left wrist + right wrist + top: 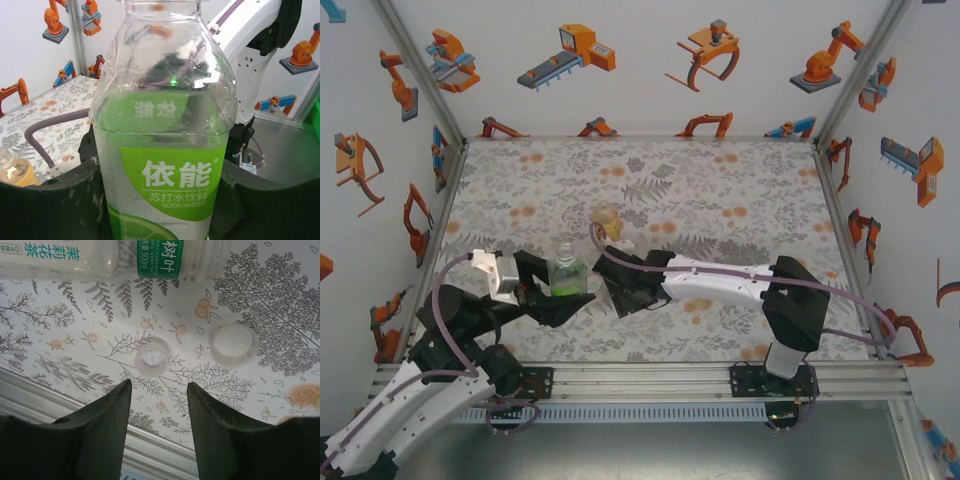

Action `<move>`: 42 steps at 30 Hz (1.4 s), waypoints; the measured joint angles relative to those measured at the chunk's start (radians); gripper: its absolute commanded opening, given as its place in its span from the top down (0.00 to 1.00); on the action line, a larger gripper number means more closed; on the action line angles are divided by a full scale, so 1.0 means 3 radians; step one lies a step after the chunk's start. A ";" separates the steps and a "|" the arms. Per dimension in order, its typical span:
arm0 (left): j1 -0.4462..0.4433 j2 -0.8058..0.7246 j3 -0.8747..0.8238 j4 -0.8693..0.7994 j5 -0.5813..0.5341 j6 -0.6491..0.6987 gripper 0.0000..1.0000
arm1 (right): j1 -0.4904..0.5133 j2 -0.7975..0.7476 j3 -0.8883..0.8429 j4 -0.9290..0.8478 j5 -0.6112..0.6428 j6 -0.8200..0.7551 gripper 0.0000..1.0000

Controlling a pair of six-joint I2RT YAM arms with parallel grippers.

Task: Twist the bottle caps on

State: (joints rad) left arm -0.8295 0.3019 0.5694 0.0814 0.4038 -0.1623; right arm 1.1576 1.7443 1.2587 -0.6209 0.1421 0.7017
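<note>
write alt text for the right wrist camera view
The right gripper, its two dark fingers apart with nothing between them, hangs over a floral table cover where two small round caps lie: a clear cap just beyond the fingertips and a white cap to its right. A labelled clear bottle runs across the top edge.

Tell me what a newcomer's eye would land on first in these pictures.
First, the clear soda-water bottle with its lime-green label, clamped in the left end effector near the front left of the floral table. Next, the translucent cap and the white cap, lying apart on the tabletop just beyond the open right end effector. The orange robot cartoons on the white walls also stand out.
</note>
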 measured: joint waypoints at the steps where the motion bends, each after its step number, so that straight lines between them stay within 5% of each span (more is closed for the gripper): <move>1: 0.0000 -0.0034 0.0000 -0.0038 -0.0018 0.0000 1.00 | 0.0008 0.0028 0.0013 0.0001 0.0000 -0.0008 0.53; 13: 0.0000 -0.0395 -0.0004 -0.0270 -0.0191 -0.0003 1.00 | 0.0014 0.0275 0.0253 -0.0066 -0.0010 -0.0070 0.54; 42: 0.0000 -0.0375 -0.0006 -0.0345 -0.0238 -0.0042 1.00 | 0.0107 0.0609 0.0308 -0.0009 -0.0123 -0.0058 0.53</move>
State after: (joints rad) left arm -0.8295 0.1894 0.5674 -0.0219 0.3325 -0.1749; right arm 1.1896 1.9270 1.3510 -0.6235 0.1051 0.6842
